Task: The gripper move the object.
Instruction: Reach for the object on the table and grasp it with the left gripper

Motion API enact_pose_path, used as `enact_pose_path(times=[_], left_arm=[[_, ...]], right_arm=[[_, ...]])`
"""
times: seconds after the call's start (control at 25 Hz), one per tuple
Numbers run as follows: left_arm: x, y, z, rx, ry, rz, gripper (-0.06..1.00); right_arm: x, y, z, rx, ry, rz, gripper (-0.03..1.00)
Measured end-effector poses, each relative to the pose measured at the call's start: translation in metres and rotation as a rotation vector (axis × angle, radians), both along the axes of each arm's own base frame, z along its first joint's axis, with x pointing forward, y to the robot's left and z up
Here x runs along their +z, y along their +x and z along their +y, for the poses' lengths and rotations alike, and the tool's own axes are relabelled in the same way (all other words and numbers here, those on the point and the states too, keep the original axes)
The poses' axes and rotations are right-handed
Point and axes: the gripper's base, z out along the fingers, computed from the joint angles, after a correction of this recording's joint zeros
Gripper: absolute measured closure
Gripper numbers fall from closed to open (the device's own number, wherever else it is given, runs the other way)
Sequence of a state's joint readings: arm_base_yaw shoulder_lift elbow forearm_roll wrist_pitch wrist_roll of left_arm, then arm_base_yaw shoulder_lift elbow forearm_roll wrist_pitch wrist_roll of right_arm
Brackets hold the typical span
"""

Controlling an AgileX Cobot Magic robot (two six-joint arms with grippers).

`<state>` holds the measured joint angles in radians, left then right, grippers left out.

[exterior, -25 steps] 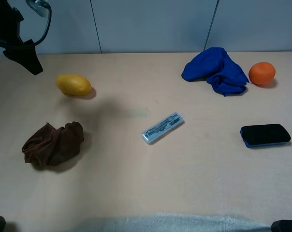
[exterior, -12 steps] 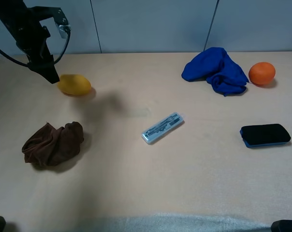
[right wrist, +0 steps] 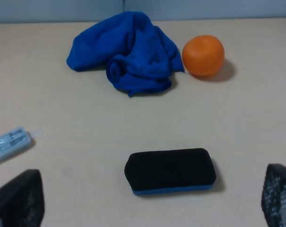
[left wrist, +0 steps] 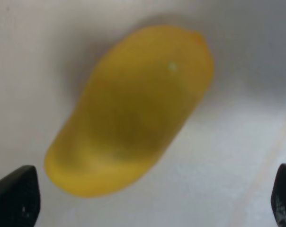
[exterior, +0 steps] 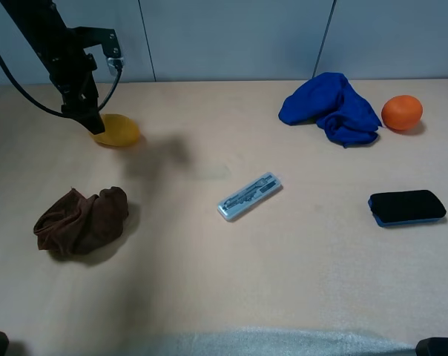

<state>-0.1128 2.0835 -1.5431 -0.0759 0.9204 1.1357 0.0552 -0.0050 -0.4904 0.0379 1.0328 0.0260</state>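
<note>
Left claw (left wrist: 150,201) hangs over the yellow fruit (exterior: 119,132) at the far left of the tabletop (exterior: 209,289). It's spread wide & empty: in the left wrist view its fingertips (left wrist: 15,198) sit at opposite edges, w/ the fruit mostly beyond them, not yet between. How high it is above the fruit I can't tell. Fruit lies on its side w/ nothing touching it, and the brown cloth (exterior: 81,221) is well apart, nearer the front.

So I take the fruit as the object to move. Step in hand is the descent to grasp, i.e. the task has barely begun.

To do it well:
- The fruit lies diagonal to the line btwn the fingers. Turn the wrist so they close across its narrow width, not along its length (smooth rounded skin will prob. squirt out of an end-on pinch).
- Centre over the fattest part before dropping.
- Go straight down, stop w/ the tips just off the tabletop, then close gently, as it looks bruisable.
- Lift vertically before any sideways travel.

Right claw (right wrist: 147,203) is likewise wide open, holding nothing, near the black eraser (right wrist: 169,170). Blue cloth (exterior: 331,107), orange (exterior: 401,113) & clear case (exterior: 249,196) are all well away from the fruit.
</note>
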Motion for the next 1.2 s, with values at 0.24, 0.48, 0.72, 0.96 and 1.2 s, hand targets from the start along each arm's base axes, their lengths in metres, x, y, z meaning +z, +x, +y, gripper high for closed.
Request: enact_pose_path(times=[0.24,0.48,0.72,0.96,1.2], left_arm=[[-0.011,0.008,-0.001,-0.046,0.003,-0.002,-0.05],[-0.033,0.012,-0.002,-0.085,-0.006,0.014,-0.05],[-0.043,0.017,-0.004,-0.109,-0.013,-0.01,-0.05],[-0.058,0.018,-0.004,-0.125,-0.013,0.007,-0.05],[-0.071,0.018,-0.004,-0.136,-0.011,0.035,-0.05]], right_arm=[[0.0,0.0,0.0,0.0,0.0,0.0,0.27],[0.0,0.0,0.0,0.0,0.0,0.0,0.27],[0.0,0.0,0.0,0.0,0.0,0.0,0.27],[0.0,0.0,0.0,0.0,0.0,0.0,0.27],[0.0,0.0,0.0,0.0,0.0,0.0,0.27]])
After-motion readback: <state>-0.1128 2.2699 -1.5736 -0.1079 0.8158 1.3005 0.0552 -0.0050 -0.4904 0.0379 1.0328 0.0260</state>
